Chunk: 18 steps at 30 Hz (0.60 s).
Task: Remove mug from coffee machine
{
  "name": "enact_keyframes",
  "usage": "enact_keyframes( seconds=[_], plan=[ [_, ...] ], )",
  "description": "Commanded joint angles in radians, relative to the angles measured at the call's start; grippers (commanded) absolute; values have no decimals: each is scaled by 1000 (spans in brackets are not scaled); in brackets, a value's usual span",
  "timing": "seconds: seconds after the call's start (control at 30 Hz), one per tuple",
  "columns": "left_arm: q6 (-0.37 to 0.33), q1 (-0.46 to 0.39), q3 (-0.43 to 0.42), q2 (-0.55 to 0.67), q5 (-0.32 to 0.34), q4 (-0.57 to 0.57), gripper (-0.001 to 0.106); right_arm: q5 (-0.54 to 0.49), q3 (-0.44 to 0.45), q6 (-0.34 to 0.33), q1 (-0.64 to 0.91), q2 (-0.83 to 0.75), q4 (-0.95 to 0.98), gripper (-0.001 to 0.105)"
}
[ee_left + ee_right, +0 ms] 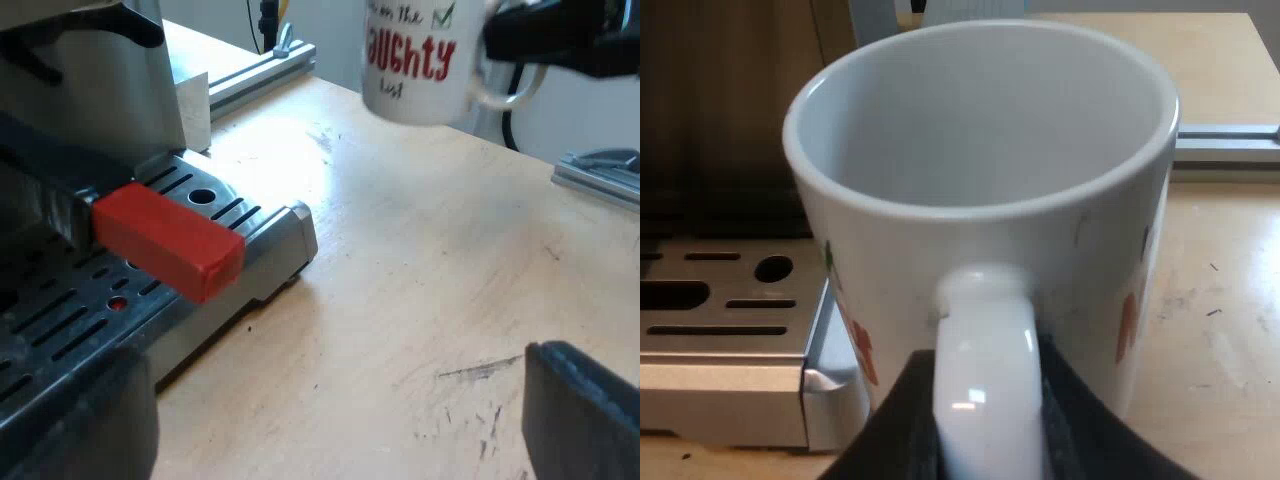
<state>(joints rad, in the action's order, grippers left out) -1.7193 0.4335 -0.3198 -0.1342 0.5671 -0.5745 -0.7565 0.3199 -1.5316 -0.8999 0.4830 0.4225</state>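
Observation:
A white mug (415,60) with red "naughty" lettering hangs in the air above the wooden table (420,300), clear of the machine's drip tray (265,235). My right gripper (985,400) is shut on the mug's handle (985,350), a black finger (1065,400) on each side. The mug (980,190) is upright and empty inside. My left gripper (330,440) is open and low over the table beside the drip tray, with nothing between its fingers (585,410). The holder's red handle end (168,240) juts out over the tray.
The espresso machine's body (110,90) rises behind the slotted drip tray (730,330). Aluminium rails (260,70) (1230,145) lie along the table's far side. Bare scuffed wood spreads under the mug.

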Motion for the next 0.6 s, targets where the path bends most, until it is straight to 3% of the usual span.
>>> enact_keyframes(
  seconds=[0.03,0.23,0.47,0.6],
  plan=[
    [-10,4,-3,0,13,11,77,-50,-12,-4,7,34,-118,0],
    [-10,4,-3,0,13,11,77,-42,-27,-4,117,117,-224,0],
    [-10,4,-3,0,13,11,77,211,-32,-21,321,242,-338,0],
    [-10,4,-3,0,13,11,77,224,-33,-22,401,330,-445,0]
  ],
)
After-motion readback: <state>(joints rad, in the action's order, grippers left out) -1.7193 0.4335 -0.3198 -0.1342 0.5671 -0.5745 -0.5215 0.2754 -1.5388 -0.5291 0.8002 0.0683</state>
